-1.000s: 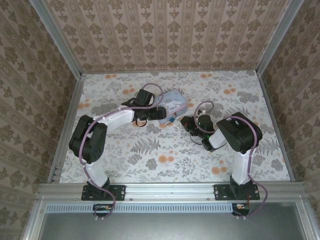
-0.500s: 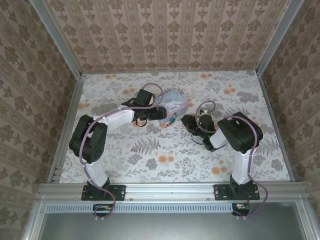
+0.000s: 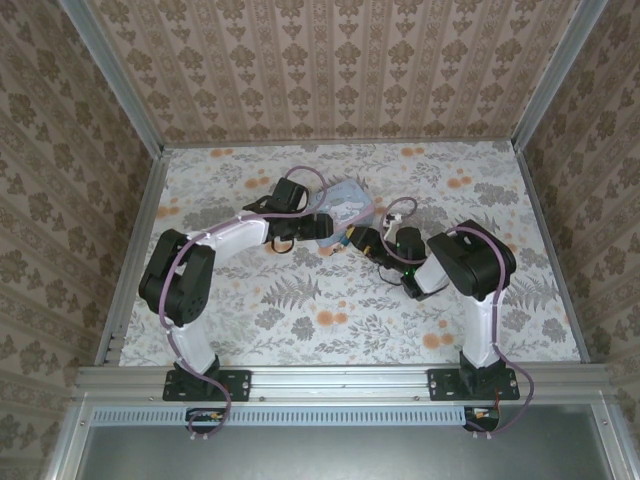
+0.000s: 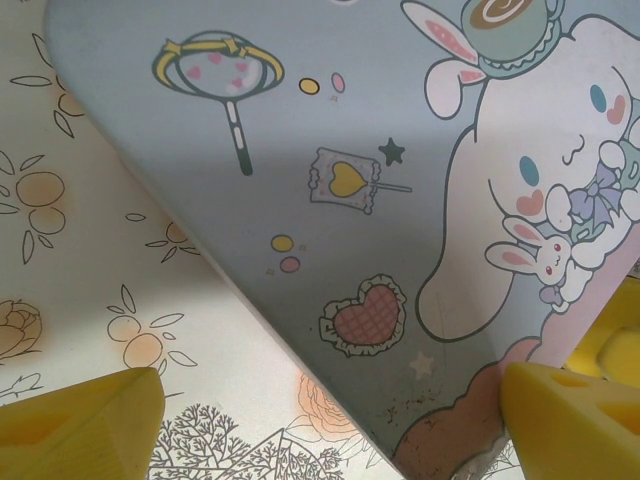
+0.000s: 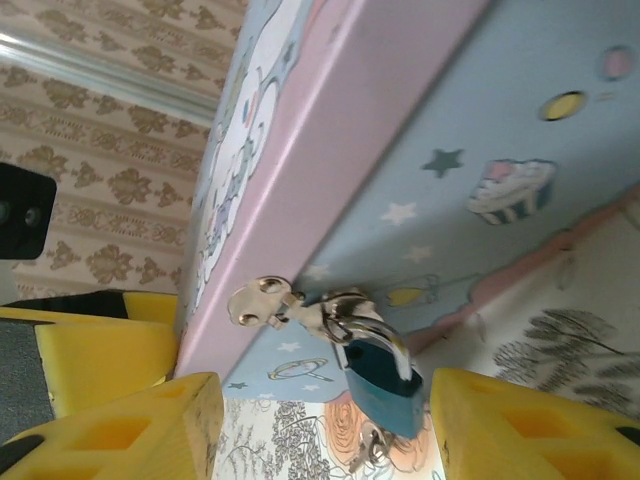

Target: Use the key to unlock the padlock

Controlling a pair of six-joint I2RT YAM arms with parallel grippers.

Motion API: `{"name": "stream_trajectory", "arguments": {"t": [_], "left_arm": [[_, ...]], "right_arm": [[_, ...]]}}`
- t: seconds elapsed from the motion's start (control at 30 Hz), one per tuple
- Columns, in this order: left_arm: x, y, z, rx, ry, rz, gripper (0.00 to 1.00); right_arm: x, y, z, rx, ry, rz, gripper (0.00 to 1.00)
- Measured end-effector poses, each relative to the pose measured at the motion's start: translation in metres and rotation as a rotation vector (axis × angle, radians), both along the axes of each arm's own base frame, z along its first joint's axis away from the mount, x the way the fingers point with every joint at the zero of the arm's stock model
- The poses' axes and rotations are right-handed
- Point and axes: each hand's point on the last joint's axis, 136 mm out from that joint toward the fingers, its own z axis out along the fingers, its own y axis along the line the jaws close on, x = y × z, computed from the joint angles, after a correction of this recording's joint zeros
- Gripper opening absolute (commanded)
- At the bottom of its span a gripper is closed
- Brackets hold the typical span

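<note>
Both open, gripping nothing. Straddling the tin's (image 4: 300,150) corner with the left gripper (image 4: 330,420), leaving bare table (image 4: 60,250) inside one finger. Flanking the padlock (image 5: 385,390), dangling from the hasp (image 5: 265,300) at the tin's pink edge, with the right gripper (image 5: 320,430), leaving gaps either side.
</note>
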Motion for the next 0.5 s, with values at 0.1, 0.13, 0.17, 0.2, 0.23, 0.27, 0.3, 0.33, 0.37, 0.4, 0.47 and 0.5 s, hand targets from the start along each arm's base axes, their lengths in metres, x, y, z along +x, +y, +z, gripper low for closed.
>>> {"name": "stream_trajectory", "arguments": {"t": [0.1,0.13,0.17,0.2,0.23,0.27,0.3,0.33,0.37,0.4,0.47,0.5], "left_arm": [[0.000,0.000,0.000,0.000,0.000,0.000,0.87],[0.000,0.000,0.000,0.000,0.000,0.000,0.87],[0.000,0.000,0.000,0.000,0.000,0.000,0.87],[0.000,0.000,0.000,0.000,0.000,0.000,0.87],[0.000,0.000,0.000,0.000,0.000,0.000,0.87],[0.000,0.000,0.000,0.000,0.000,0.000,0.87],[0.000,0.000,0.000,0.000,0.000,0.000,0.87],[0.000,0.000,0.000,0.000,0.000,0.000,0.87],[0.000,0.000,-0.001,0.000,0.001,0.000,0.87],[0.000,-0.001,-0.001,-0.002,0.002,-0.002,0.87],[0.000,-0.001,-0.001,-0.005,0.002,-0.003,0.87],[0.000,-0.001,-0.001,-0.005,0.003,-0.004,0.87]], "right_arm": [[0.002,0.008,0.000,0.008,-0.015,0.035,0.54],[0.002,0.010,-0.001,0.011,-0.017,0.044,0.51],[0.002,0.012,-0.001,0.013,-0.019,0.051,0.47],[0.000,0.013,-0.003,0.015,-0.017,0.060,0.42],[-0.001,0.014,-0.005,0.015,-0.011,0.068,0.39],[-0.003,0.015,-0.006,0.015,-0.009,0.075,0.38],[-0.005,0.015,-0.008,0.012,-0.003,0.080,0.34],[-0.007,0.016,-0.009,0.012,-0.001,0.084,0.30],[-0.009,0.016,-0.009,0.012,-0.003,0.088,0.28],[-0.010,0.016,-0.010,0.011,-0.002,0.089,0.26],[-0.011,0.015,-0.010,0.012,-0.005,0.089,0.20],[-0.012,0.015,-0.010,0.012,-0.007,0.089,0.20]]}}
